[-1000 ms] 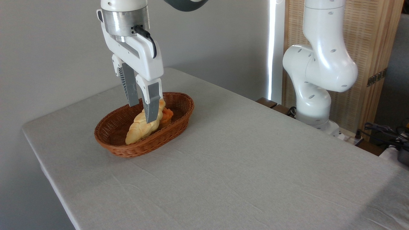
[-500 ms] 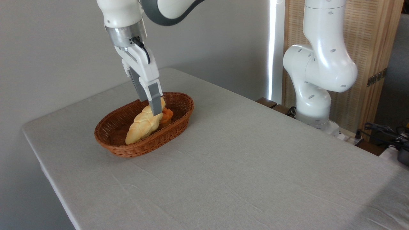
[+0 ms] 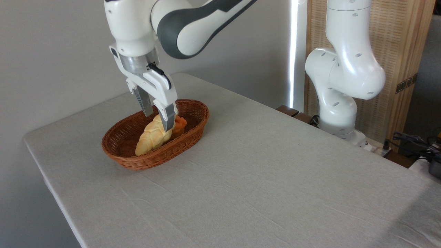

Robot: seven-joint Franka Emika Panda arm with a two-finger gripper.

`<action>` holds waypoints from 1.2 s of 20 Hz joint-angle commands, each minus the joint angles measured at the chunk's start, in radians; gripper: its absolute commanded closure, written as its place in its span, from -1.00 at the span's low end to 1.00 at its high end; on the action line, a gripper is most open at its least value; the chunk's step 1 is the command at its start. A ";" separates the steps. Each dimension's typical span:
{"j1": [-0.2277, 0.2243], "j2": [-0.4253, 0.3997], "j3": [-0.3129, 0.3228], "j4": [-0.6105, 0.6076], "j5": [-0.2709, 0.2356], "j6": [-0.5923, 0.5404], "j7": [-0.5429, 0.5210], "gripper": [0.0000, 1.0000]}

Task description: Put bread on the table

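1. Your gripper (image 3: 157, 121) is coming down over the wicker basket (image 3: 193, 133), over the back (upper-right) half of the braided loaf (image 3: 153, 135). Fingers are apart, one to go each side of the loaf; the far pad doesn't touch it yet; whether the near one does, can't tell from this angle.
2. Key relation: the loaf's long axis runs w/ the basket's long axis, from near-left end to far-right end. Your fingers are set to straddle it across the short width, which looks like the right grip, though off-centre toward the far end (expect the near end to droop on lift).
3. The orange muffin (image 3: 180, 124) sits touching the loaf, just right of your near finger, so watch you don't pinch it.
4. Loaf: pale golden-yellow, plaited ridges, tapered tips, lying flat in the basket; not yet on the grey-clothed table (image 3: 262, 179).
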 commanded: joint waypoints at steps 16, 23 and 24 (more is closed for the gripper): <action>-0.010 0.089 -0.040 0.006 -0.001 0.063 -0.023 0.39; -0.010 0.088 -0.038 0.006 -0.001 0.056 0.007 0.44; -0.010 0.088 -0.038 0.006 -0.001 0.056 0.007 0.44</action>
